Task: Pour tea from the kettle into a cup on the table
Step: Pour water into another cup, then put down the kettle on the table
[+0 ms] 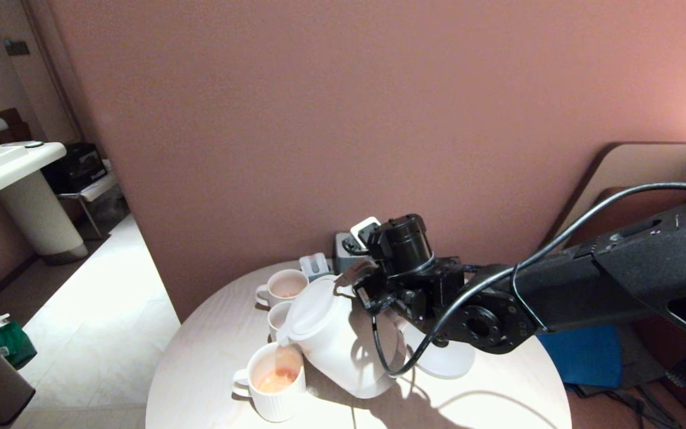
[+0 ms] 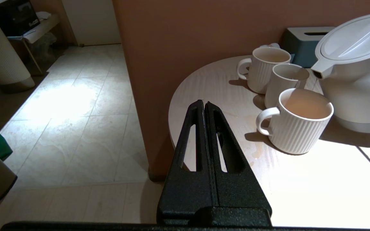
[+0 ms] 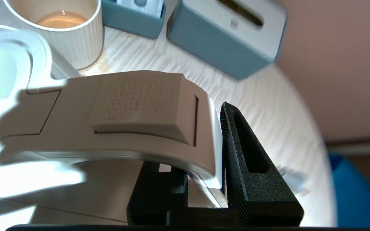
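Pinkish wall backs the round desk (image 1: 212,351), where the right hand (image 3: 204,166) is clenched on the handle of the kettle (image 1: 337,339), tilted with its spout above the nearest cup (image 1: 273,381), which holds tea (image 1: 276,379). Off the desk's edge, the left hand (image 2: 204,106) hangs with fingers pressed together, grasping nothing.

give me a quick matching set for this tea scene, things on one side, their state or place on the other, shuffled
Things:
1. kettle
2. nearest cup
3. left gripper
4. tissue box

States or places:
A. shut, holding nothing, off the table's edge
B. tilted, spout over a cup
C. blue-grey, by the wall
D. holds pale amber tea

Pairs: 1-B, 2-D, 3-A, 4-C
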